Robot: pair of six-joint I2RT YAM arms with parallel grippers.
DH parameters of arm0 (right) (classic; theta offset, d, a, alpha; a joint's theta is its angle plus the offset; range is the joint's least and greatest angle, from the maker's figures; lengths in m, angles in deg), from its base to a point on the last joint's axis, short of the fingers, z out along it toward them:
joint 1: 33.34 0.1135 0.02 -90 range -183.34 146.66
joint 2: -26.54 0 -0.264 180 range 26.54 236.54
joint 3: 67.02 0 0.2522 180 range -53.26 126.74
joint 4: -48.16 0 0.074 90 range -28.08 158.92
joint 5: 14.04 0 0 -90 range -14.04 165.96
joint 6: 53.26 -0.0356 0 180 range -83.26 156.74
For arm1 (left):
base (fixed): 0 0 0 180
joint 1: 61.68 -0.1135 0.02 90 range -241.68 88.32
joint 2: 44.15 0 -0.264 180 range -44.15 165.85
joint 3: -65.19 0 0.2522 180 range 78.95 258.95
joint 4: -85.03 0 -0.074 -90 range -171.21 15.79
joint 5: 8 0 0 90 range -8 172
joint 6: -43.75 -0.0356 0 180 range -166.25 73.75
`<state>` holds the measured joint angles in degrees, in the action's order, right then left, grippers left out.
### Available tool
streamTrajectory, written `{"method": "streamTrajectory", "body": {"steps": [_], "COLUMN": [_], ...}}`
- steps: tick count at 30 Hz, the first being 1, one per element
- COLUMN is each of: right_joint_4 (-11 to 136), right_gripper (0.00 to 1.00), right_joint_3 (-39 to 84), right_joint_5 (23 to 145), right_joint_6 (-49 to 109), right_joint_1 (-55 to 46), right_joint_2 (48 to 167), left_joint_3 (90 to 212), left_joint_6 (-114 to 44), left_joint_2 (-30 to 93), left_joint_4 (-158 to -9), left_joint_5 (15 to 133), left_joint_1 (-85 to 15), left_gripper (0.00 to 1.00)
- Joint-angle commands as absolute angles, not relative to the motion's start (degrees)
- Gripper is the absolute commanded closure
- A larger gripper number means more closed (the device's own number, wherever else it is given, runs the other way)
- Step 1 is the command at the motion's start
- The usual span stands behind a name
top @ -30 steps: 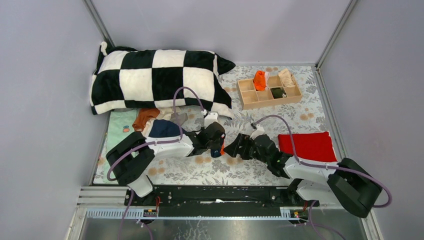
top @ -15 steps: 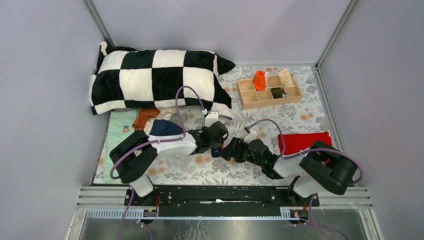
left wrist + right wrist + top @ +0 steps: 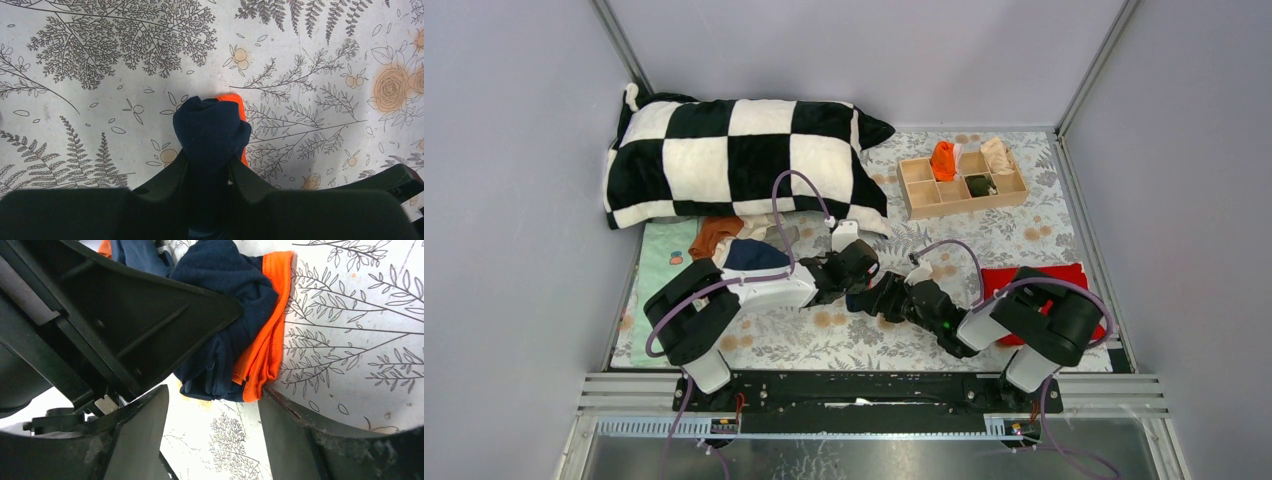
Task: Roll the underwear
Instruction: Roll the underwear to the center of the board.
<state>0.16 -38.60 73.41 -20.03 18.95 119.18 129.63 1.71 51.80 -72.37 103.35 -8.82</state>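
A navy underwear with orange trim (image 3: 212, 130) is bunched into a bundle just above the floral cloth. My left gripper (image 3: 209, 162) is shut on it, and the bundle sticks out past the fingertips. In the right wrist view the same underwear (image 3: 225, 275) hangs from the left gripper's black fingers (image 3: 150, 315), its orange trim (image 3: 267, 340) on the right side. My right gripper (image 3: 214, 392) is open, its tips on either side of the bundle's lower end; the right fingertip (image 3: 280, 410) meets the orange edge. From above, both grippers (image 3: 856, 275) (image 3: 876, 295) meet at the table's middle.
More underwear (image 3: 739, 245) lies piled by the left arm, on a green mat (image 3: 664, 265). A checked pillow (image 3: 734, 160) lies behind. A wooden compartment box (image 3: 921, 195) at back right holds rolled pieces. A red cloth (image 3: 1034, 275) lies partly under the right arm.
The right arm has swung left across the table up to the bundle in the left gripper, and its jaws have narrowed a little. The left arm has stayed put.
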Motion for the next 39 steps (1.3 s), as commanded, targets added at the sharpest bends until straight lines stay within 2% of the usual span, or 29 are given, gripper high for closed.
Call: {"method": "streamTrajectory", "body": {"steps": [1,9,11,13,20,23,26,29,33,39], "right_joint_4": [-3.8,-16.8,-19.1,-21.0,-23.7,-25.5,-26.6,-27.3,-27.2,-27.0], "right_gripper": [0.3,0.31,0.34,0.4,0.69,0.77,0.91,0.98,1.0,1.0], "right_joint_3": [-38.8,-40.8,-41.1,-41.1,-40.4,-40.6,-41.0,-41.4,-41.8,-42.1], "right_joint_5": [67.5,60.4,59.1,58.2,58.5,58.9,59.5,60.0,60.2,60.6], "right_joint_6": [-24.7,-26.8,-27.5,-28.2,-30.4,-31.1,-31.7,-32.2,-32.5,-32.6], "right_joint_1": [19.0,20.0,20.1,20.2,20.1,20.2,20.2,20.2,20.2,20.2], "right_joint_2": [124.3,130.8,131.9,133.0,136.8,138.3,139.3,139.8,139.7,139.6], "left_joint_3": [127.4,126.4,126.1,125.9,125.4,125.3,125.3,126.0,127.4,129.2], "left_joint_6": [1.1,1.8,2.0,2.2,2.8,3.0,3.4,3.6,3.6,3.1], "left_joint_2": [55.4,55.3,55.0,54.9,54.6,54.2,53.3,52.5,51.8,50.1], "left_joint_4": [-65.9,-67.0,-67.2,-67.5,-68.3,-68.7,-69.0,-69.0,-68.5,-67.8], "left_joint_5": [101.4,99.5,99.3,98.9,97.5,97.4,97.4,97.6,97.9,98.6], "left_joint_1": [-8.2,-8.2,-8.2,-8.2,-8.2,-8.2,-8.2,-8.3,-8.8,-10.3], "left_gripper": [0.88,0.87,0.87,0.87,0.86,0.83,0.75,0.62,0.52,0.46]}}
